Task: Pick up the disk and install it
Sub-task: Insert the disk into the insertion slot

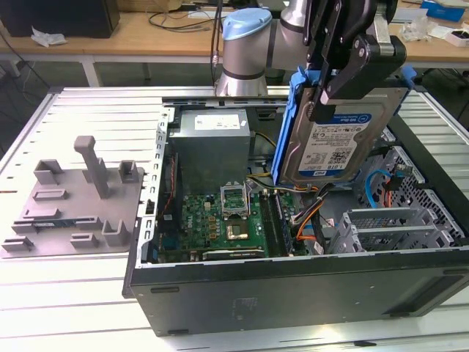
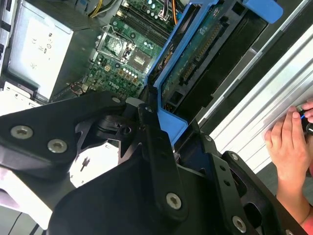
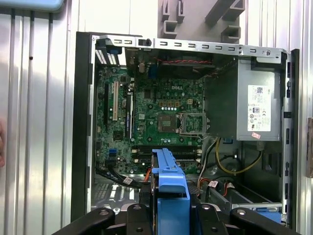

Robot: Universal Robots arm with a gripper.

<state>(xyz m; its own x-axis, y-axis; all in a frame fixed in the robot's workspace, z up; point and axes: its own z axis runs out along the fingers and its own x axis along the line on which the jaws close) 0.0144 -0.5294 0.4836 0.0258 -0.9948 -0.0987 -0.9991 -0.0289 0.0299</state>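
Disk (image 1: 333, 143) is held clamped in the gripper (image 1: 344, 77), tilted and lifted clear above the open case (image 1: 293, 293), toward the exterior view's right. The motherboard (image 1: 220, 220) and PSU (image 1: 212, 143) are exposed below. In the second wrist view, a hand (image 2: 288, 142) is rested on the table (image 2: 274, 73).

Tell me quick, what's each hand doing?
Robot hand: closed, holding the disk above the open computer case.
Person's hand: rests on the table.
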